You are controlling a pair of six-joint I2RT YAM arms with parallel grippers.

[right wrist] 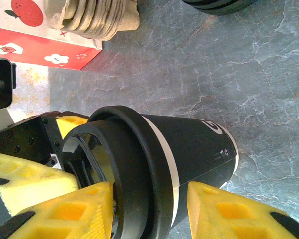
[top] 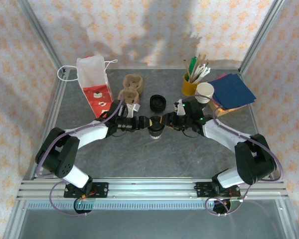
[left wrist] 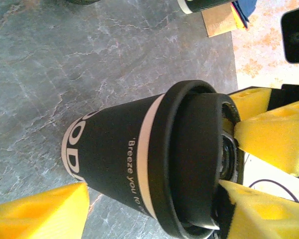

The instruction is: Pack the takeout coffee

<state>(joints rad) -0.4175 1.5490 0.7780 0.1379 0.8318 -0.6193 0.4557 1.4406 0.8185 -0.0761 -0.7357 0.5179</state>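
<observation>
The takeout coffee (top: 156,131) is a dark paper cup with a white band and a black lid (left wrist: 189,159) on it, at the table's middle between both grippers. My left gripper (top: 142,123) reaches in from the left. Its yellow pads (left wrist: 45,214) stand apart along the cup's height, one by the base and one against the lid's top, with a sliver of table showing beside the lower pad. My right gripper (top: 168,122) comes from the right. One of its pads (right wrist: 65,214) lies on the lid (right wrist: 134,169) and the other against the cup's wall (right wrist: 199,149).
A stack of spare black lids (top: 158,103) lies just behind the cup. A brown pulp cup carrier (top: 131,89) and a red-and-white paper bag (top: 94,82) stand at the back left. A yellow cup of stirrers (top: 189,85), a white cup (top: 205,92) and blue napkins (top: 232,90) sit at the back right.
</observation>
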